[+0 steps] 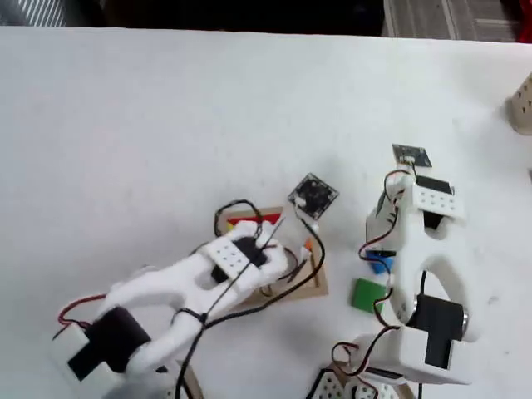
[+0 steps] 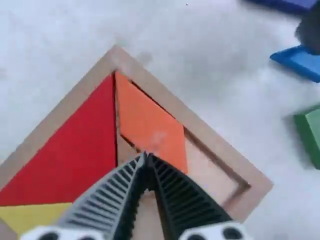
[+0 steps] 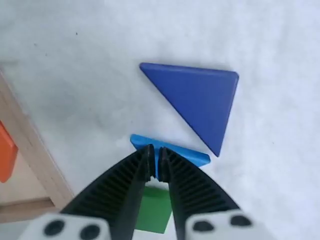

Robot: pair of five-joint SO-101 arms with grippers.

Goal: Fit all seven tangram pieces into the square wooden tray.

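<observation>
Orange parallelogram (image 2: 150,127) lies in the wooden tray (image 2: 200,133), left end effector (image 2: 146,156) closed over it. Right end effector (image 3: 156,152) is nearly shut just above the light blue piece (image 3: 186,153) on the bench (image 3: 250,30); best lift straight, clearing the dark blue triangle (image 3: 197,97).

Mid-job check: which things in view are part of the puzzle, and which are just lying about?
Job: wooden tray; red piece, orange piece, yellow piece in it; dark blue triangle, light blue piece, green piece outside.
Lying about: perforated beige block at table's right edge.
</observation>
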